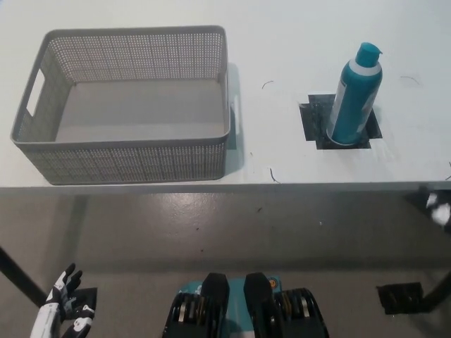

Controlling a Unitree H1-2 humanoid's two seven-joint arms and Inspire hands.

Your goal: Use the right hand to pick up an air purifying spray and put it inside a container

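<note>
The air purifying spray [354, 95] is a teal can with a teal cap. It stands upright on a black tape square [314, 127] at the right of the white table. A grey perforated basket [134, 160], the container, sits at the table's left with nothing in it. My white left hand [65, 304] hangs low at the lower left, below the table, fingers apart and holding nothing. My black and white right hand shows only in part, blurred, at the right edge.
The white table's front edge [211, 187] runs across the middle, with grey floor below it. Black table legs slant in at the lower left [17, 276] and lower right [438, 294].
</note>
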